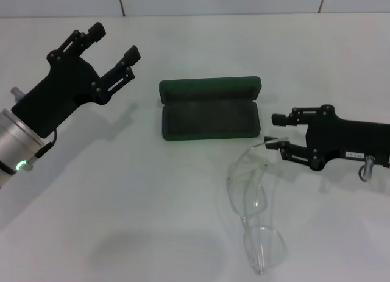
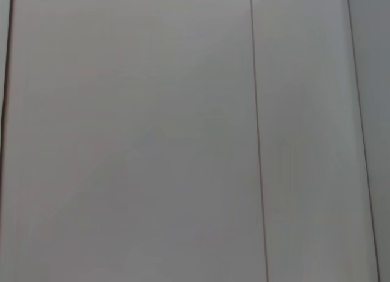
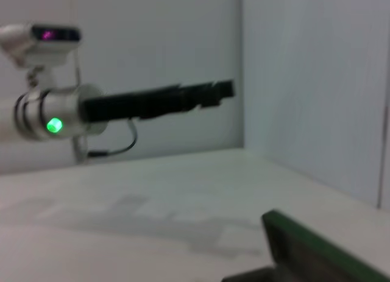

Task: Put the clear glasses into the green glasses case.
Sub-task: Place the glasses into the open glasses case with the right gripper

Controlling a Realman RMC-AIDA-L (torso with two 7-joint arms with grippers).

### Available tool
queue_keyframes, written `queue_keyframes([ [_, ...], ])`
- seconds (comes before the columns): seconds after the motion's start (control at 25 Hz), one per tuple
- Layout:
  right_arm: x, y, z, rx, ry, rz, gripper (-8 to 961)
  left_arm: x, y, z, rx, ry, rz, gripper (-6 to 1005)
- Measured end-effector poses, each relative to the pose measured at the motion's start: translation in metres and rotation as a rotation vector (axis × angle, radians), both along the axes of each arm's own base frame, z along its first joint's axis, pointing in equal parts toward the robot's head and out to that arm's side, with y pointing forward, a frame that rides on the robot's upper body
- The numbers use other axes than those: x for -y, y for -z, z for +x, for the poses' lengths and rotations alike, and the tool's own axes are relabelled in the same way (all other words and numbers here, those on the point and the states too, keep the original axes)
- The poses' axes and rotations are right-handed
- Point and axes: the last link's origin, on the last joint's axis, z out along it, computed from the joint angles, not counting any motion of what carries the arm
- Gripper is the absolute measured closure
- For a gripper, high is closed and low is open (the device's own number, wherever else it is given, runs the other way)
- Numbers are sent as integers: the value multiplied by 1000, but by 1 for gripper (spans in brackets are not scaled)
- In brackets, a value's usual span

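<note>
- The glasses (image 1: pixel 253 215) lie on the white table (image 1: pixel 122 221), in front of the case and toward the robot's right. Their long axis runs slantwise, from the arm tip near the case's right front corner down toward the robot.
- One thin arm (image 1: pixel 259 147) points up and out toward the right hand; the lenses curve away from it, the nearer lens closest to the robot.
- The glasses are fully clear, so they show mainly as pale outlines and glints against the table.
- The case (image 1: pixel 210 108) lies open mid-table, its long axis running left to right. The lid stands up at the far side and the dark green lined tray faces up with nothing in it.
- The right hand (image 1: pixel 275 133) is low over the table just right of the case. Its fingers point left and are set narrowly apart, with the glasses' arm tip at or between the fingertips; whether they touch it I cannot tell.
- The left hand (image 1: pixel 113 44) hangs raised, well left of the case, with its fingers spread wide and holding nothing.
- From the right wrist, a green edge of the case (image 3: pixel 317 245) shows, with the left hand (image 3: pixel 222 90) beyond it.
- Nothing lies between the glasses and the case.
</note>
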Motion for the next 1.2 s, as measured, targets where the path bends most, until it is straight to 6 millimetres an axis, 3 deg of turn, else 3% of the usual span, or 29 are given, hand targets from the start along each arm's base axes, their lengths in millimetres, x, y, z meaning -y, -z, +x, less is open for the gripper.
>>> queue_keyframes([
  [0.6, 14, -2, -2, -90, 54, -91, 515, 8, 4, -9, -16, -26, 0, 229],
  [0.84, 20, 18, -25, -52, -42, -236, 515, 7, 7, -7, -22, -20, -3, 229],
  [1.2, 18, 45, -22, 110, -48, -262, 528, 6, 5, -8, -22, -21, 2, 229],
])
